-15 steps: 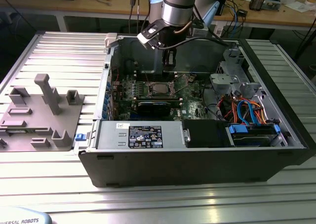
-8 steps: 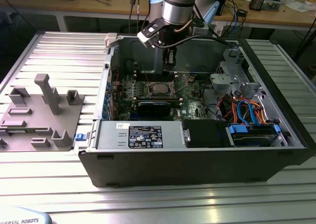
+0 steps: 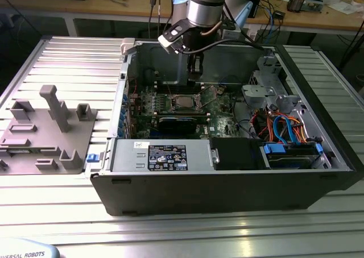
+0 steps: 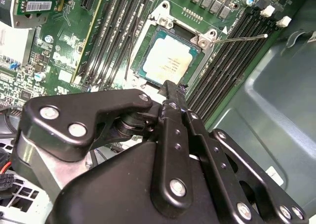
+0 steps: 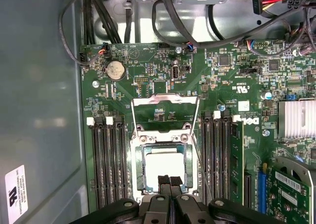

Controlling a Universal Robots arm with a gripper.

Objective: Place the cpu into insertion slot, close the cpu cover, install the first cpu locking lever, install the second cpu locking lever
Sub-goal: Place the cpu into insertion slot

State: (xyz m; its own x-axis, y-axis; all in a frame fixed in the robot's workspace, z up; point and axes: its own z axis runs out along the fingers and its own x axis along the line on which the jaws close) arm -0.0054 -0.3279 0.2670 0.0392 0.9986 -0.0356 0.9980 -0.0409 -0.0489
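Over the seated flat silver-grey cpu, the black gripper is pinched empty; the open thin silvery cpu cover frame seems stiff and light, best taken by its free edge.

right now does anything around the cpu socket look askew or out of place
Nothing looks damaged. The cpu lies square in the insertion slot, but the cpu cover stands flipped open and a thin lever juts out unlatched.

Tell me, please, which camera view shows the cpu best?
The second wrist view: nearly the whole silver top of the cpu is in sight, seated on the green board. In the first wrist view the gripper hides one edge of it. The exterior view shows it as a small pale square.
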